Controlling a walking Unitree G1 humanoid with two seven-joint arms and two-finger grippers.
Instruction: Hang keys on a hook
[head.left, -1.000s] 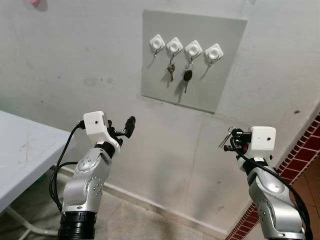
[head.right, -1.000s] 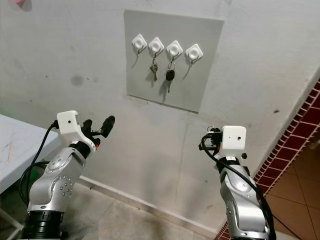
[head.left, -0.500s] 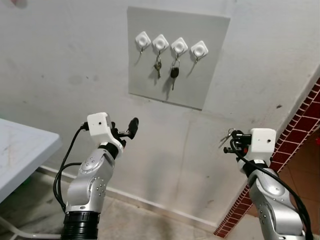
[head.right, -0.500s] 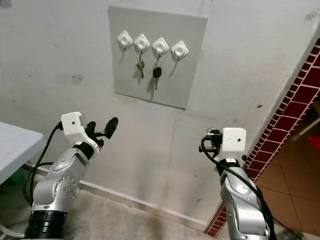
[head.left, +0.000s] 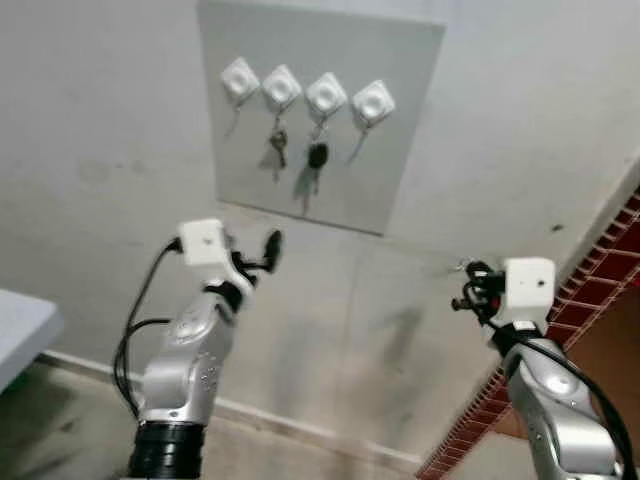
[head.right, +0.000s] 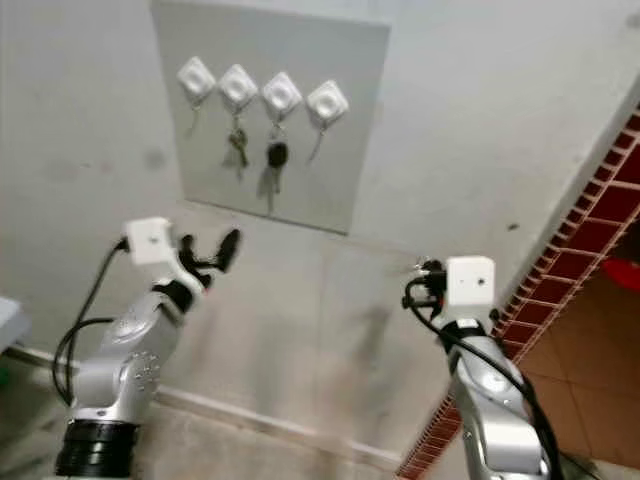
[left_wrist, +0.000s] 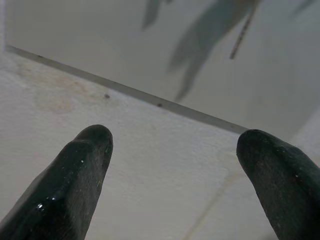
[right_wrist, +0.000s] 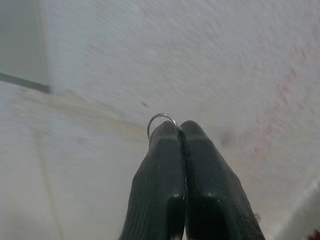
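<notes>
Keys (right_wrist: 161, 120) mostly hidden between jaws

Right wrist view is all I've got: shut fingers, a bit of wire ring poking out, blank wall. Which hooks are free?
Observer: Four hooks on the grey panel; the far left hook and the far right hook are bare.
Operator: The middle two?
Observer: One carries small keys, the next a black-headed key.
Operator: Left arm in the way?
Observer: No. The left gripper is open and sits below the panel, apart from the hooks.
</notes>
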